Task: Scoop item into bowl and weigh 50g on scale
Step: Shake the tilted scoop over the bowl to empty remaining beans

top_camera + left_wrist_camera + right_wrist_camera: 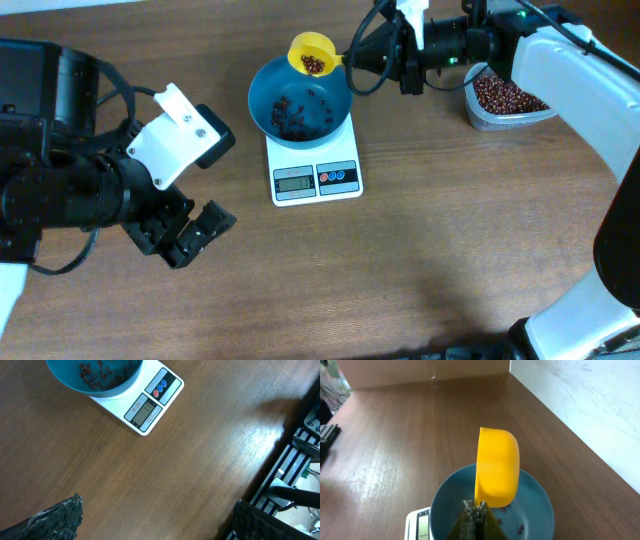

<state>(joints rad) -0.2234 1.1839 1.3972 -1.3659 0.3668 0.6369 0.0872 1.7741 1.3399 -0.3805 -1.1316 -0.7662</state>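
Few beans (295, 118) cover the bowl (262, 88) floor: small, dark red-brown, rounded, lying loose and thin. The bowl is round teal plastic with smooth walls. It sits centred on the scale (315, 150), a flat white square with a grey display and red and blue buttons on its near edge. The reading cannot be made out.

A yellow plastic scoop (312, 55), cup-shaped and glossy, hangs over the bowl's far rim with a small load of beans showing in its mouth. The right claw (475, 508) is clamped on the scoop's handle. In the right wrist view the cup stands tipped on edge above the bowl. The handle's long axis runs right, in line with the claw, so the bowl lies directly ahead of and below it. Judgement: the pour depends on rolling about that axis.

The clear tub (500, 122) of beans lies to the right of the right claw. The left claw (195, 238) is spread wide and empty, well apart to the left, over bare wood-grain worktop (420, 260). The right arm is nearer.
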